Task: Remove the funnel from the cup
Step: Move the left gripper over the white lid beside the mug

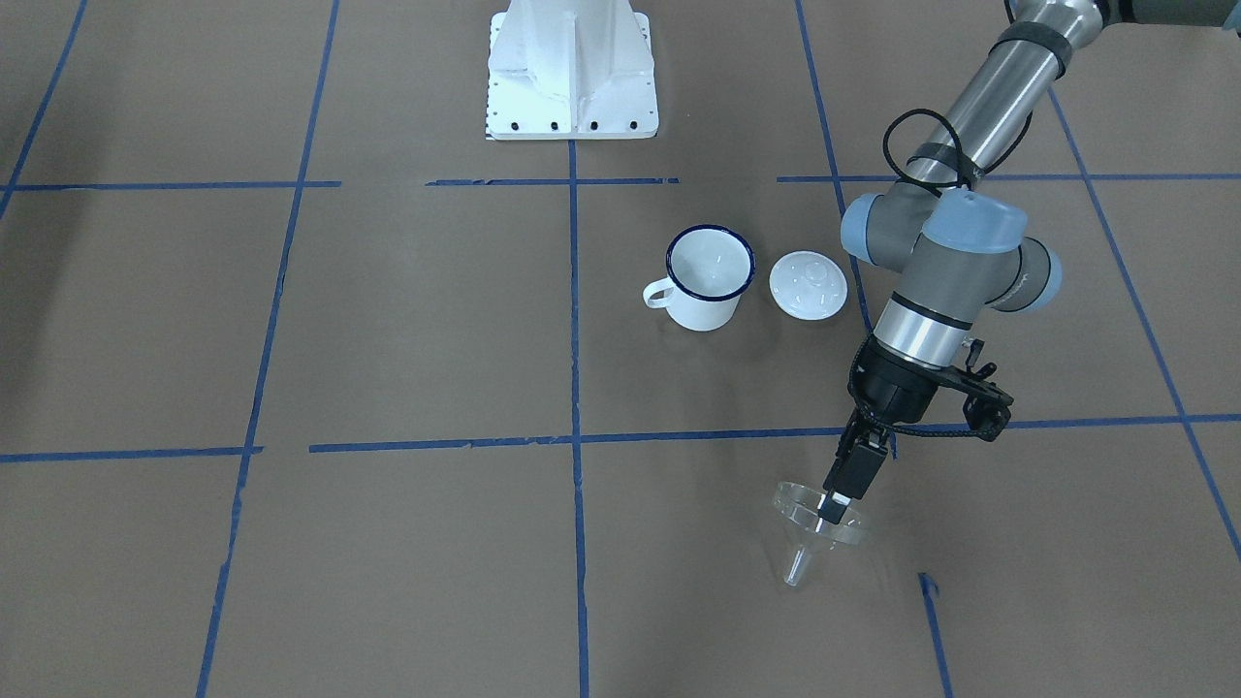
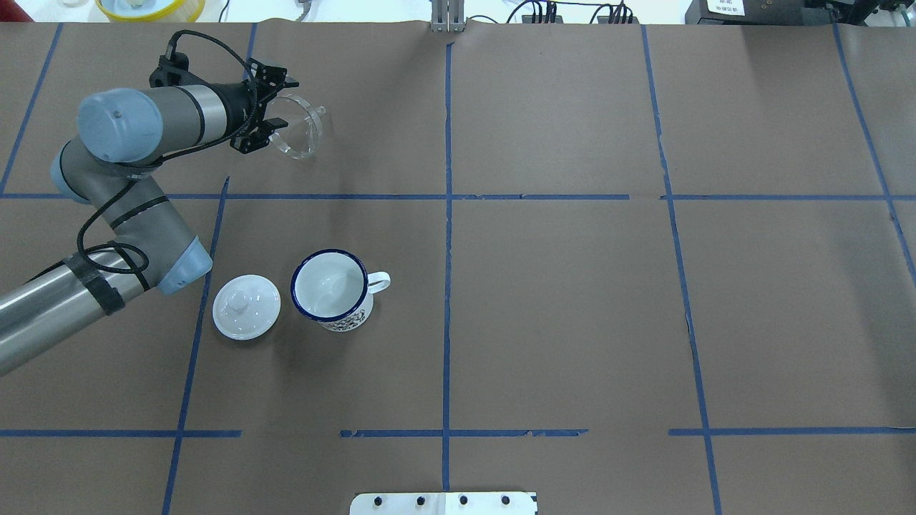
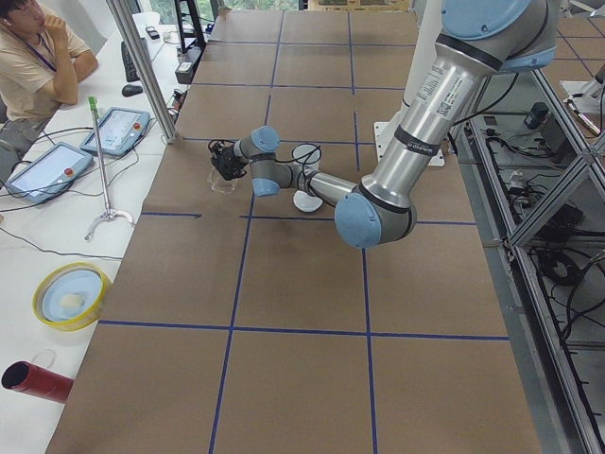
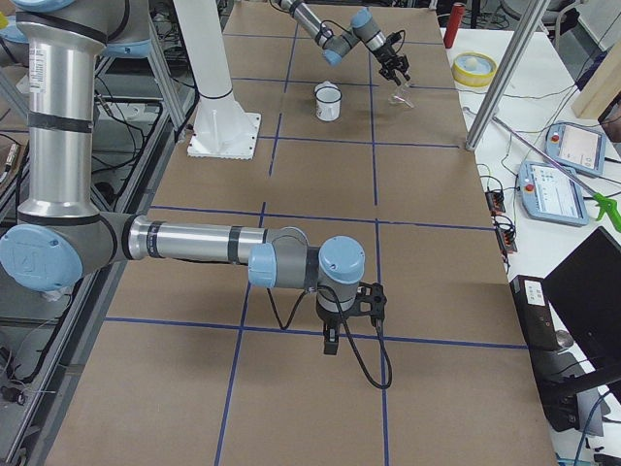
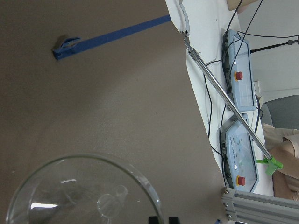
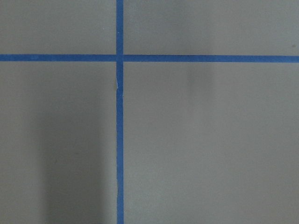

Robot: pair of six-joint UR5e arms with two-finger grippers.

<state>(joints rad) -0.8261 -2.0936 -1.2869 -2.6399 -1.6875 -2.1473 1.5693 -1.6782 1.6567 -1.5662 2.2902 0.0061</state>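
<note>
Counting outward from the robot's base: one cup (image 2: 330, 287), one lid (image 2: 246, 306), one funnel (image 2: 303, 134), and two arms. The cup stands upright near the table's middle, handle pointing toward the robot's right, nothing inside it. The lid lies just beside it on the robot's left, knob up, with a narrow gap between the two.

Farther out, well apart from the cup, the left gripper (image 1: 831, 507) is letting go of the funnel, jaws partly open. The funnel is below and ahead of the fingers, spout down and tilted. Whether the spout touches the paper cannot be told.

The funnel sits toward the table's (image 2: 572, 322) far edge on the robot's left, with bare brown paper and blue tape lines all round it. The right half of the table is open.

The right gripper (image 4: 331, 342) hovers over a tape crossing at the right end; its jaws cannot be judged.
</note>
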